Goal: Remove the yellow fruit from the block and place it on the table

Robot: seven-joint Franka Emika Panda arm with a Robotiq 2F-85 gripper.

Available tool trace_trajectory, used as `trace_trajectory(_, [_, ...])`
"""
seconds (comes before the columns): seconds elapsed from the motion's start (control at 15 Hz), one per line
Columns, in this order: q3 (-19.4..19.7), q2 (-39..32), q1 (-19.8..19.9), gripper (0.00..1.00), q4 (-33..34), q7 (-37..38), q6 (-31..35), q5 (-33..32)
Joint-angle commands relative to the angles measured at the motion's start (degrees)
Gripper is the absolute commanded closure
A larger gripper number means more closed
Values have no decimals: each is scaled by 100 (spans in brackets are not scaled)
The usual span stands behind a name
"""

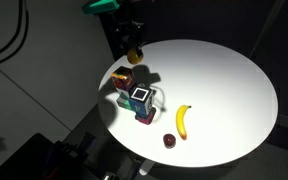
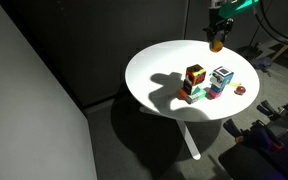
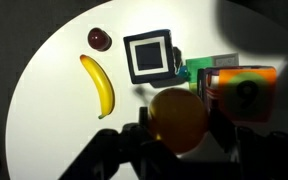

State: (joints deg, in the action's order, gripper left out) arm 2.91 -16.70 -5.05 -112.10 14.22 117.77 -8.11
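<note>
My gripper point(image 1: 132, 46) is shut on the yellow fruit point(image 1: 134, 56), a small round yellow-orange ball, and holds it in the air above the far edge of the white round table point(image 1: 224, 80). Both also show in an exterior view, the gripper point(image 2: 217, 30) over the fruit point(image 2: 217, 44). In the wrist view the fruit point(image 3: 179, 115) sits between my fingers point(image 3: 180, 135). The dark reddish-brown block point(image 1: 124, 81) stands on other blocks below and beside the fruit, its top bare; it also shows in the other views point(image 2: 195, 75) point(image 3: 246, 90).
A dark block with a white-framed face point(image 1: 140, 97) point(image 3: 149, 57) stands next to the reddish block on small coloured blocks. A banana point(image 1: 182, 121) point(image 3: 98, 85) and a tiny dark red fruit point(image 1: 169, 141) point(image 3: 100, 39) lie near the table's front edge.
</note>
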Motion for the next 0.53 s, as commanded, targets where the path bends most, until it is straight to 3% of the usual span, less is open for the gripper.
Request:
trace_trajectory(0.0, [62,-18,220,62,144,69,2,23])
trace_trajectory(0.47, [187,-153,558,62,201,45,352,92])
